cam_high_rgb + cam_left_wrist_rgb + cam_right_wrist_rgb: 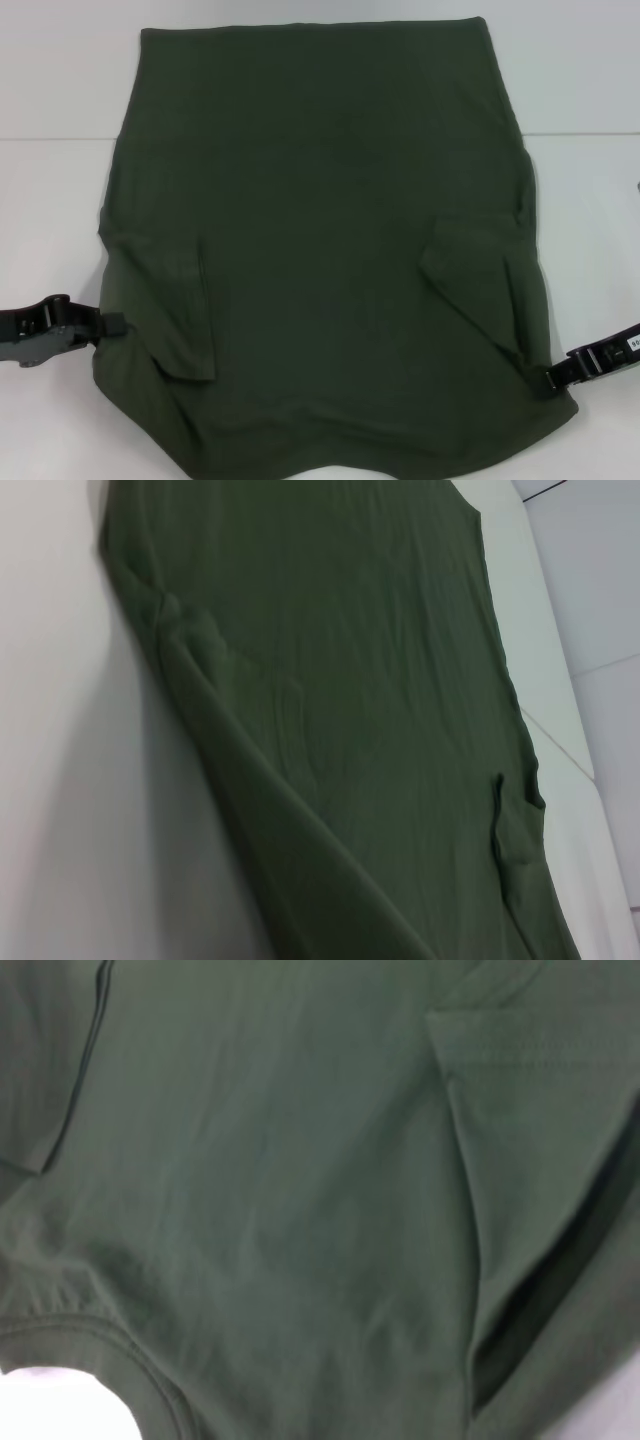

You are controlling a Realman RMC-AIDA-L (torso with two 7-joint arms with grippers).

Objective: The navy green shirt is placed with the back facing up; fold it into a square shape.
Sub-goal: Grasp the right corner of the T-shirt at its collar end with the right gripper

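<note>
Shirt [320, 260] lies flat mid-table [50, 220], sleeves folded in. Left tool [108, 326] and right tool [556, 375] sit at its side edges near the front; grip unclear, can't tell. Next, probably: lift and fold lengthwise, together.

- Plain white, smooth, flat surface [60, 230]: spans the whole head view.
- Thin dark seam line [50, 139]: crosses it horizontally at the far side.
- Lighting: even, soft shadows.
</note>
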